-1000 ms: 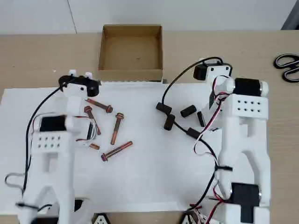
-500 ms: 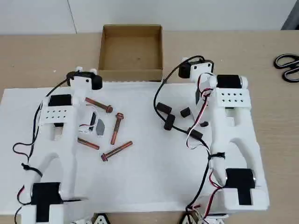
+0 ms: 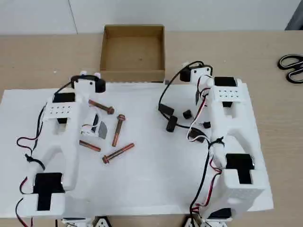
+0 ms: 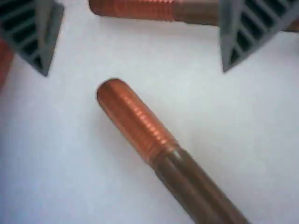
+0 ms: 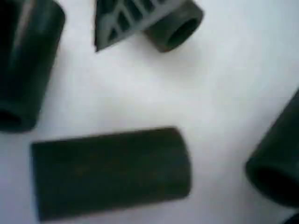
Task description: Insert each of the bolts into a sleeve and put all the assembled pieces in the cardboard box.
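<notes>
Both arms have folded lower over the white sheet (image 3: pixel 151 179) since the earlier frames, and the right arm's wrist has shifted toward the sleeves. In the left wrist view, the left gripper (image 4: pixel 135 71) has its fingers (image 4: pixel 37 32) spread wide and holds nothing. The threaded end of one bolt (image 4: pixel 140 126) lies on the sheet in the gap between them, and a second bolt (image 4: pixel 140 9) crosses at the top edge of the view. In the right wrist view, the right gripper (image 5: pixel 126 21) hangs close over a sleeve (image 5: pixel 112 170) lying on its side, with other sleeves near; whether it is spread or pressed together cannot be told. The high view adds the wider layout. Loose bolts (image 3: pixel 118 130) lie beside the left arm and loose sleeves (image 3: pixel 171 125) beside the right arm, the two groups apart. The cardboard box (image 3: pixel 132 75) stands beyond both grippers, off the sheet. Scissors (image 3: pixel 291 66) lie farther out past the right arm on the table (image 3: pixel 47 52).
</notes>
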`<state>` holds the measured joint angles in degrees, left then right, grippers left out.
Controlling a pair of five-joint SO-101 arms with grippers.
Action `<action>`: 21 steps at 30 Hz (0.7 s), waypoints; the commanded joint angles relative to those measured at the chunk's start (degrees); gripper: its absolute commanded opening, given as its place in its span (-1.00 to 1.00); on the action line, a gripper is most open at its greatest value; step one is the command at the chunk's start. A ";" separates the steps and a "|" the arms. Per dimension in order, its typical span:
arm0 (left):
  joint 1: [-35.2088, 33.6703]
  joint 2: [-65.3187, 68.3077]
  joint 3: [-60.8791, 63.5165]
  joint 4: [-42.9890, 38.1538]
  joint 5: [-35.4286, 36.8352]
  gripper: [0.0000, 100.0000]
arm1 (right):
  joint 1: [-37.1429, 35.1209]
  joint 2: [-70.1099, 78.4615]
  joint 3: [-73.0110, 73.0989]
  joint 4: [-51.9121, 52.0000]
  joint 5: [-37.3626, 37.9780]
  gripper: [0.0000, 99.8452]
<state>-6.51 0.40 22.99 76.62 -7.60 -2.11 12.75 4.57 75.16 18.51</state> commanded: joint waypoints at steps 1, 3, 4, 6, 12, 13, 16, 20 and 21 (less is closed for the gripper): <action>0.00 -0.26 -3.47 -0.26 -1.05 -0.54 | -0.75 1.01 -3.08 -0.92 0.53 -0.73; 0.00 -0.18 -4.35 -0.26 -1.14 -0.54 | -0.66 2.51 -4.84 -0.57 0.62 -0.73; 0.00 -0.18 -4.53 -0.26 -1.32 -0.54 | -0.66 3.03 -5.36 -0.57 0.62 -0.73; 0.00 -0.18 -4.62 -0.26 -1.41 -0.54 | -0.57 4.09 -6.33 -0.48 0.62 -0.73; 0.00 0.62 -4.53 -1.14 -1.41 -0.54 | -0.57 7.52 -6.77 -1.01 0.62 -0.72; 0.00 1.32 -4.62 -1.14 -1.41 -0.54 | -0.57 8.04 -6.77 -1.01 0.62 -0.73; 0.00 4.13 -4.70 -1.14 -1.41 -0.54 | -0.48 9.10 -6.77 -0.40 0.62 -0.73; 0.00 6.68 -4.70 -1.05 -1.41 -0.55 | -0.04 9.80 -6.68 0.66 0.62 -0.74; 0.00 7.03 -4.70 -1.05 -1.32 -0.55 | 0.04 10.07 -6.59 0.75 0.70 -0.77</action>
<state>-6.51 7.34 20.53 76.26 -8.66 -2.11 22.24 -1.67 75.08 18.68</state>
